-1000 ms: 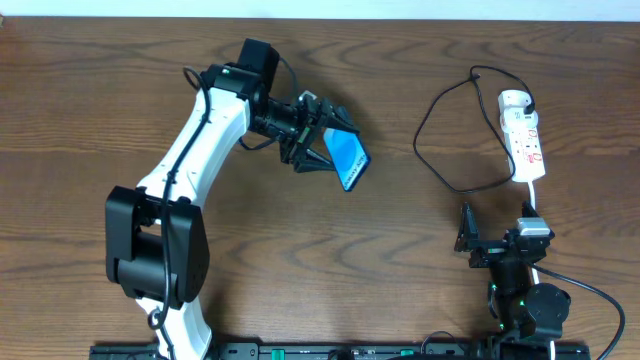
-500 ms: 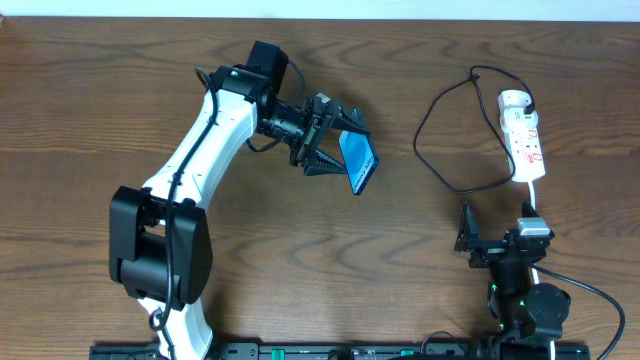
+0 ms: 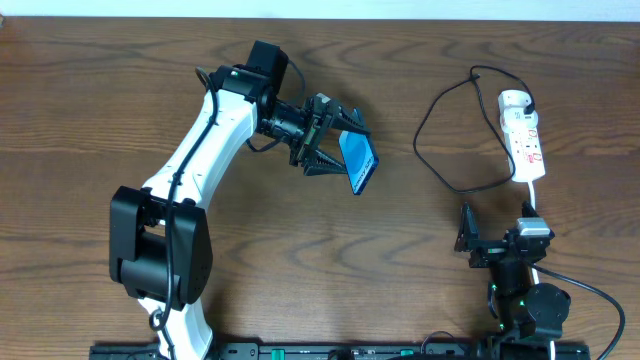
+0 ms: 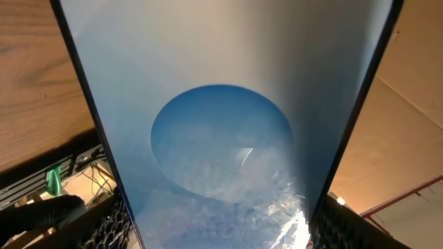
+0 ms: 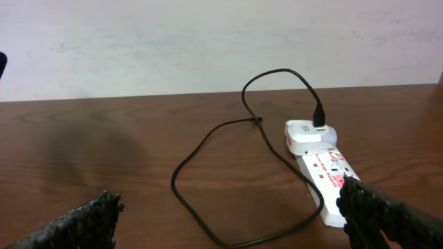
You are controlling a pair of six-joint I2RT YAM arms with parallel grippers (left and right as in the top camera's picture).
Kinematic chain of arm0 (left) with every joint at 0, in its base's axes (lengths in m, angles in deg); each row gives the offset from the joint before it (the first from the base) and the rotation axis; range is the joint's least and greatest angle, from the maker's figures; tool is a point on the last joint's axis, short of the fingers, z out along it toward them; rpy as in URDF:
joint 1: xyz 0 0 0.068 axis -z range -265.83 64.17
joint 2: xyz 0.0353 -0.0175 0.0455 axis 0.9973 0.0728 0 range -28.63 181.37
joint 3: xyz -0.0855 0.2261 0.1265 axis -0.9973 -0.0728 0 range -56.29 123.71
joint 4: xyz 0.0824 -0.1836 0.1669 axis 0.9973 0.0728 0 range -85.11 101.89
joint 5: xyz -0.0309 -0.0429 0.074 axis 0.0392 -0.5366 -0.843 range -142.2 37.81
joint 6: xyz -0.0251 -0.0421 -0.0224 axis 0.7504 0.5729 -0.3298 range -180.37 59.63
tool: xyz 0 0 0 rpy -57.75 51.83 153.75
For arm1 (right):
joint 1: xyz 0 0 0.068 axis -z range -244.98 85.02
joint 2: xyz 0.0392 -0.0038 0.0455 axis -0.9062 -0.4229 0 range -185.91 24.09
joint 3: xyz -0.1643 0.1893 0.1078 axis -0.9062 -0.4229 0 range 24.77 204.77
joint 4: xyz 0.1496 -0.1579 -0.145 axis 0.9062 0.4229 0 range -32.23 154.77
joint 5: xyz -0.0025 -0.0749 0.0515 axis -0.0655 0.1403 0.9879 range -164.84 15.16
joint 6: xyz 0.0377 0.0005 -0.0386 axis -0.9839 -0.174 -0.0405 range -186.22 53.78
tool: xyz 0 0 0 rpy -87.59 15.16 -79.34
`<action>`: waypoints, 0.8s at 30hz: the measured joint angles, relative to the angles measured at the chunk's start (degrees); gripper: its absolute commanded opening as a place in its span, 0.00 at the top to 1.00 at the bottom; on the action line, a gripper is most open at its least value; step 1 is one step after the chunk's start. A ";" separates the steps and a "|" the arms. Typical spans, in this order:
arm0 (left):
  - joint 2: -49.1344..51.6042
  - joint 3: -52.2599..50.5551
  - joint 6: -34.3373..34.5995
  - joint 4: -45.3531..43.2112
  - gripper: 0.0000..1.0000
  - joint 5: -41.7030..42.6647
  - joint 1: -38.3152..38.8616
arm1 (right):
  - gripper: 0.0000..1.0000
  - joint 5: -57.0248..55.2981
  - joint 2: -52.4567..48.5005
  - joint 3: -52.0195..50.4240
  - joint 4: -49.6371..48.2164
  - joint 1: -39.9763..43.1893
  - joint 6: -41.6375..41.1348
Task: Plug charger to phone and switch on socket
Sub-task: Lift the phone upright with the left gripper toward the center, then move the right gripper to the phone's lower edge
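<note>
At left tool [image 3: 349,153], phone [image 3: 360,164] farther right

Robotics lab or test bench. Two robot arms — a tall white-and-black left arm [image 3: 200,135] and a smaller, folded black right arm [image 3: 520,290] with small green lights — stand at the near edge of a dark wood-grain table [image 3: 80,90]. A black rail [image 3: 300,351] with loose wiring runs along that edge. Behind the table rises a plain, pale wall [image 5: 208,41], faintly scuffed.

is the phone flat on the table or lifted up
Lifted and tilted: jaws of the left gripper clamp the phone, screen toward the wrist camera.
</note>
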 measured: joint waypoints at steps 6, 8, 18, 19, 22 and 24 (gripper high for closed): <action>0.00 0.00 -0.02 -0.35 0.27 0.00 0.00 | 0.01 0.00 0.00 0.00 -0.02 -0.02 0.00; 0.00 0.00 0.00 -0.35 0.27 0.00 0.00 | 0.01 0.00 0.00 0.00 -0.02 -0.02 0.00; 0.00 0.00 0.00 -0.90 0.27 0.00 0.00 | 0.01 3.43 0.00 -0.02 -0.35 -0.02 -25.57; 0.00 0.00 0.00 -0.90 0.27 0.00 0.00 | 0.01 3.74 0.00 -0.02 -0.37 -0.02 -30.34; 0.00 0.00 0.00 -0.90 0.27 0.00 0.00 | 0.01 4.59 0.00 -0.02 -0.48 0.00 -45.72; 0.00 0.00 0.00 -0.90 0.27 0.00 0.00 | 0.01 4.79 0.00 -0.02 -0.48 -0.02 -54.12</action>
